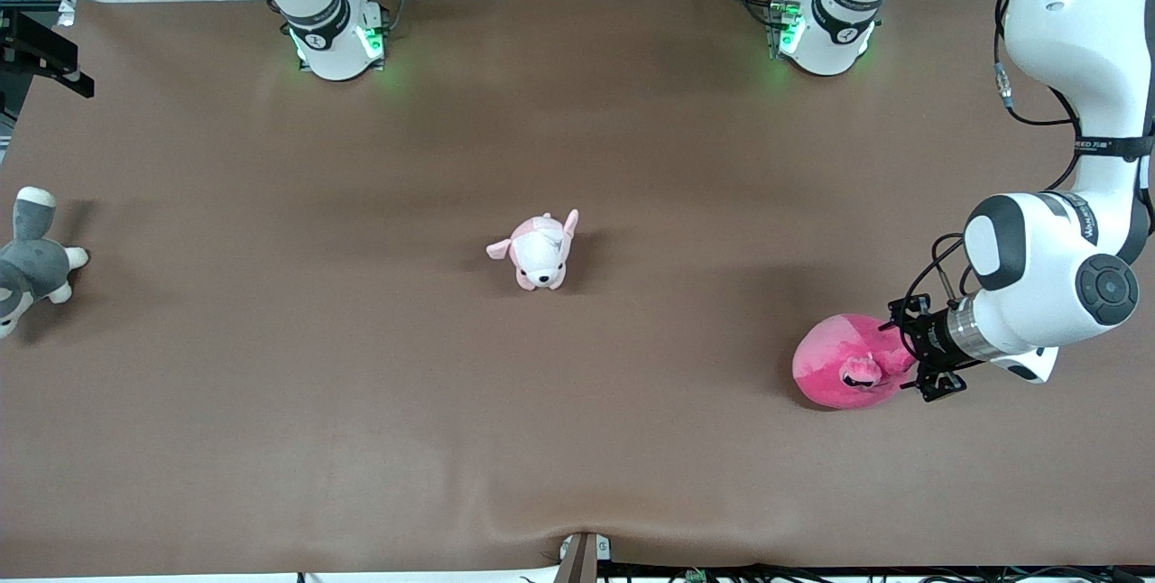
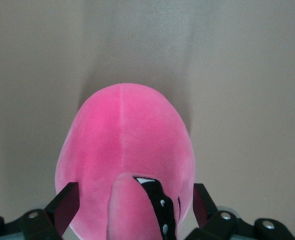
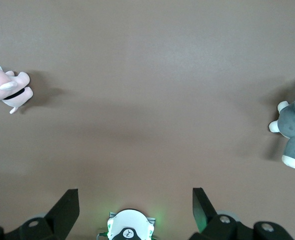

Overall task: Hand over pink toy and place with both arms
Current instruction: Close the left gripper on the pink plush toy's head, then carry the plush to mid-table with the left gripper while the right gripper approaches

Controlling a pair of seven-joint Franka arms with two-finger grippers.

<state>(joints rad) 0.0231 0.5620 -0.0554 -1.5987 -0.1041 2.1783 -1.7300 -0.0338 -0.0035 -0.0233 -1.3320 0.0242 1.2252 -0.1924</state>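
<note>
Straddling the round hot-pink plush toy (image 2: 125,160) at the left arm's end of the brown surface (image 1: 577,439), the left gripper (image 2: 130,202) stands wide; closing on soft fabric may slip. The right gripper (image 3: 132,205) waits wide, high over the surface.

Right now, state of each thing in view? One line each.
pink toy: on the table, between the left gripper's fingers
left gripper: open, straddling the toy, not closed on it
right gripper: open, held above the table, arm waiting
puppy plush: mid-table, untouched
grey plush: at the right arm's end of the table, untouched
</note>
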